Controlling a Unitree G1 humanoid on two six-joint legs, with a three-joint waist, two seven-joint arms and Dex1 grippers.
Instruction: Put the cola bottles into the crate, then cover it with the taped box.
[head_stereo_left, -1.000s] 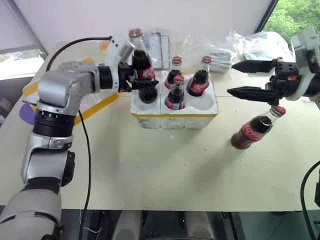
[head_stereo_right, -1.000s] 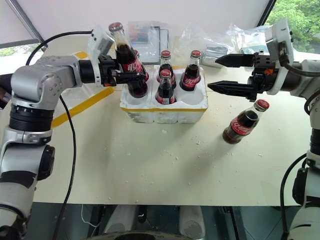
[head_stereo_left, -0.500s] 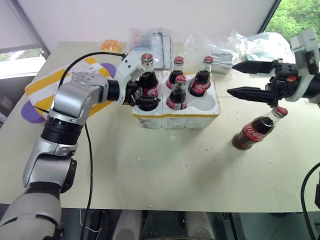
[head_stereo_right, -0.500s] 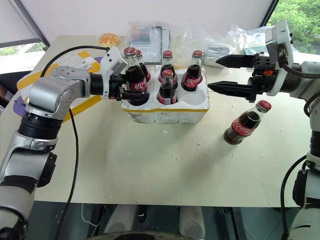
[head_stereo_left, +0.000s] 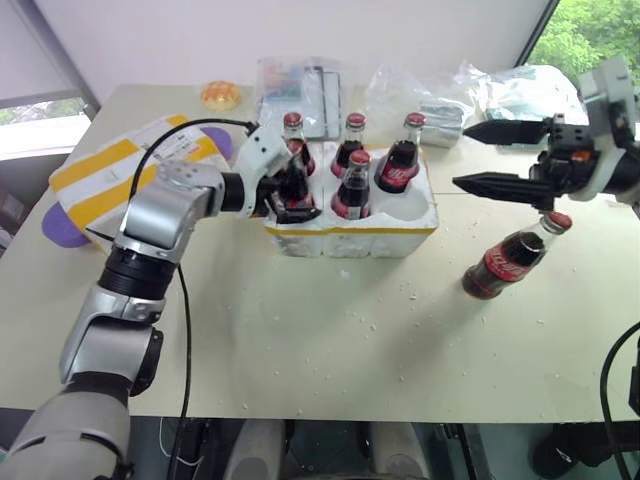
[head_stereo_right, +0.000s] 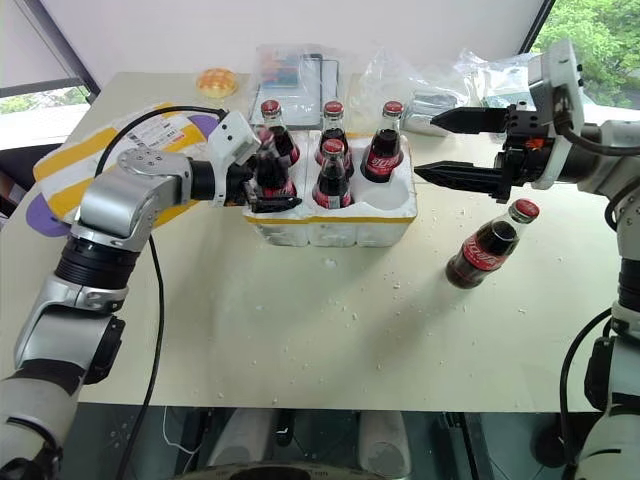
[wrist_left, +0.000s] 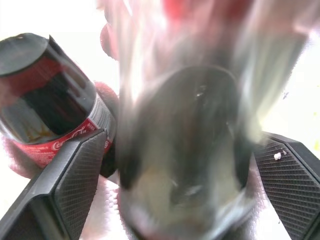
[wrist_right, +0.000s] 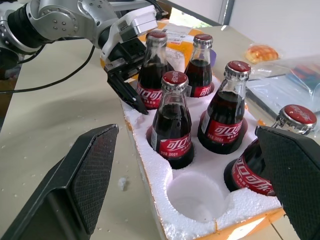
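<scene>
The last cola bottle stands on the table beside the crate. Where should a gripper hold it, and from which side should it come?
Grip the loose bottle probably at its neck, just below the red cap, coming from above. It stands upright with the cap toward the open right gripper, which hovers above it, so the neck is nearest. Crate has one empty well.

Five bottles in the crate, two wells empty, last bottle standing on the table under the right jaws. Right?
Not quite: one well is empty, not two, as the right wrist view shows. Five bottles do stand in the crate, and the last bottle stands on the table below the right gripper.
</scene>
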